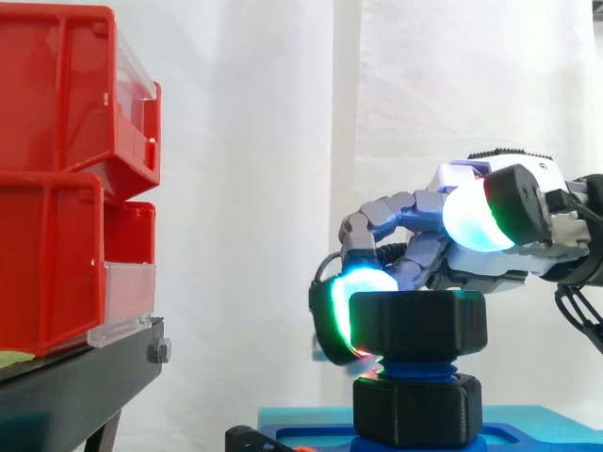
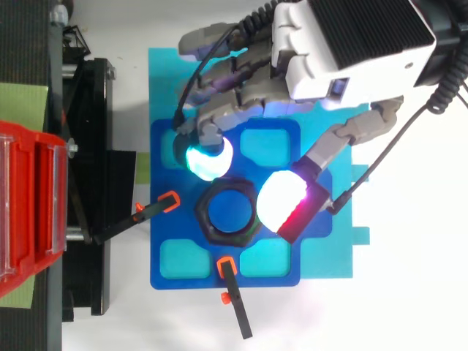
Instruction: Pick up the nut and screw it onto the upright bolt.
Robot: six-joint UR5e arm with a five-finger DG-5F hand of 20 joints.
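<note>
The black hex nut (image 1: 419,320) sits on top of the blue upright bolt (image 1: 415,369), whose round blue top shows through the nut's (image 2: 207,221) hole (image 2: 229,212). A second black hex block (image 1: 417,410) sits lower on the bolt, at the blue fixture plate (image 2: 158,256). My hand (image 1: 396,212) comes in from the right with its fingers curled round the nut. One glowing cyan fingertip (image 1: 344,311) lies against the nut's left side. The thumb pad (image 1: 476,217) stands higher than the nut's top. From above, that white and red pad (image 2: 281,199) overlaps the nut's right edge.
Red bins (image 1: 57,188) are stacked on a black stand (image 1: 75,386) at the left. Two orange-tipped clamps (image 2: 168,199) (image 2: 227,267) hold the blue plate, which lies on a cyan mat (image 2: 164,80). White curtain hangs behind.
</note>
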